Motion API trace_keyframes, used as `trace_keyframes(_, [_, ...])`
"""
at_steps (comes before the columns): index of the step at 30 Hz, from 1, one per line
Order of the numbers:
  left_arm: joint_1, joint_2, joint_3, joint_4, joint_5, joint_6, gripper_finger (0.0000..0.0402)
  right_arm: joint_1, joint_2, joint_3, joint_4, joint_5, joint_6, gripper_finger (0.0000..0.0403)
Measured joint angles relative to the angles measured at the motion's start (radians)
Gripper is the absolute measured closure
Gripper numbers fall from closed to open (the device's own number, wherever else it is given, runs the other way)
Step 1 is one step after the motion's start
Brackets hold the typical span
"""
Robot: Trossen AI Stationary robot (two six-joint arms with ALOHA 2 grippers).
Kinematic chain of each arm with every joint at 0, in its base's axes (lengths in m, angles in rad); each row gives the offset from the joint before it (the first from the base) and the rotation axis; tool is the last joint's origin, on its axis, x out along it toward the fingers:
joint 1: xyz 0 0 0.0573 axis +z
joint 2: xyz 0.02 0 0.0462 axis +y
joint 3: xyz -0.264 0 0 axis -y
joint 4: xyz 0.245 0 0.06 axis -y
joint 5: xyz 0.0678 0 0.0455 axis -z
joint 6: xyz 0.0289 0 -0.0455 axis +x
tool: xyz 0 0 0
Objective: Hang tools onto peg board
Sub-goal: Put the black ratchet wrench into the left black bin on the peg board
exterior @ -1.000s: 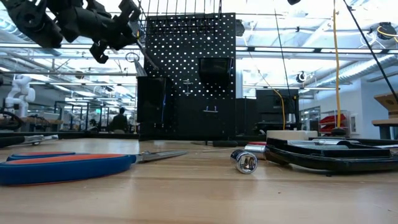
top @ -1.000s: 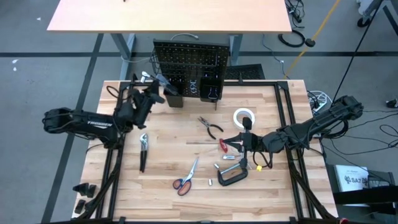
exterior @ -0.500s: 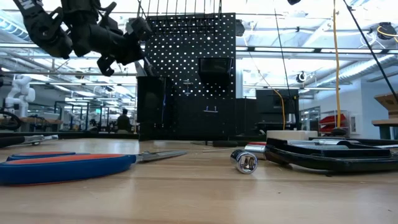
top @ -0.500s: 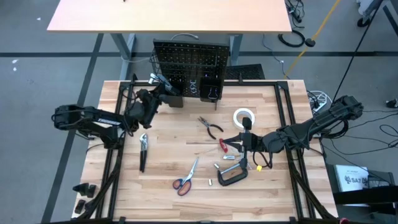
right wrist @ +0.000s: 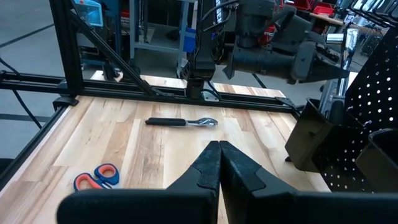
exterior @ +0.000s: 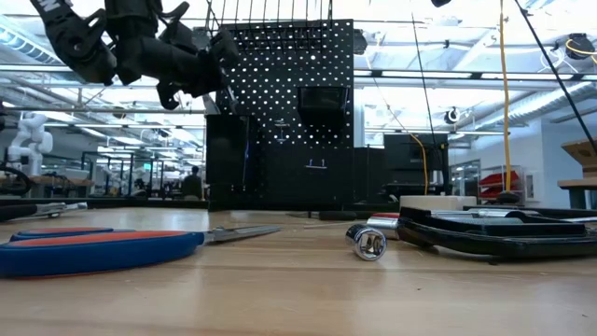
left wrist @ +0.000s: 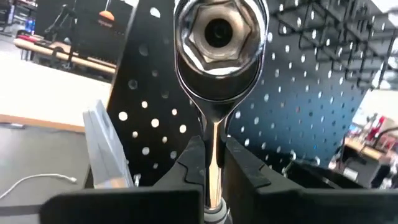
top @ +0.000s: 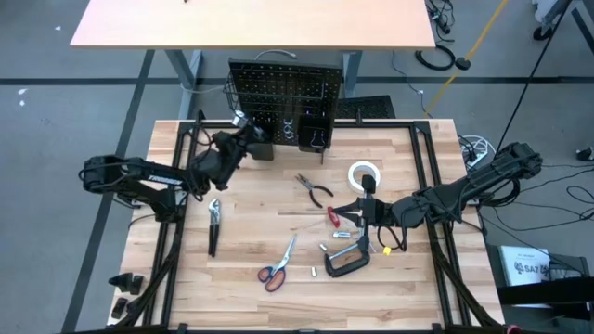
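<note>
My left gripper (top: 234,133) is starting to open around the silver ratchet (left wrist: 217,37), high above the table at the left end of the black peg board (top: 283,93). It also shows in the low view (exterior: 198,67). My right gripper (top: 365,211) is shut and empty, high over the table's right middle, beside the white tape roll (top: 365,173). Flat on the table lie the pliers (top: 316,191), the red screwdriver (top: 332,216), the orange-handled scissors (top: 276,266), the black C-clamp (top: 348,263) and a dark-handled tool (top: 214,224). My left gripper has the ratchet's handle shaft (left wrist: 212,146) between its two fingers (left wrist: 244,163). The fingers lie along the handle, and the socket head (left wrist: 217,31) sticks up above the fingers. The ratchet is lifted clear of the table.
Black bins (top: 314,137) hang along the peg board's lower edge; a silvery flat thing (left wrist: 107,152) stands in the left one. A metal socket (exterior: 367,242) lies near the C-clamp. A black frame (top: 422,158) runs along the table's edges. Bare wood lies between the arms.
My left gripper has carried the ratchet toward the table's right edge, up to the peg board's left end, sinking a little. It is starting to open around the ratchet. My right arm has kept still.
</note>
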Motion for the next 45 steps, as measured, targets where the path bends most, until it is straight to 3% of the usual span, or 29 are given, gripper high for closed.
trace_keyframes(13, [0.000,0.000,0.019,-0.161,0.022,0.001,0.0258,0.000,0.000,0.000,-0.001,-0.002,0.000,0.0403])
trace_keyframes(18, [0.019,0.000,0.034,-0.210,0.143,0.001,0.0231,0.000,0.001,0.000,-0.001,-0.002,0.000,0.0403])
trace_keyframes(22, [0.038,0.000,0.091,-0.321,0.273,0.000,0.0229,0.000,0.001,0.000,-0.001,-0.002,0.000,0.0403])
trace_keyframes(34, [0.060,0.000,0.227,-0.613,0.283,-0.024,0.0228,0.000,0.001,0.000,-0.012,-0.003,0.007,0.0403])
trace_keyframes(45, [0.182,-0.002,0.303,-0.728,0.470,-0.016,0.0228,0.000,0.001,0.000,-0.009,-0.003,0.007,0.0403])
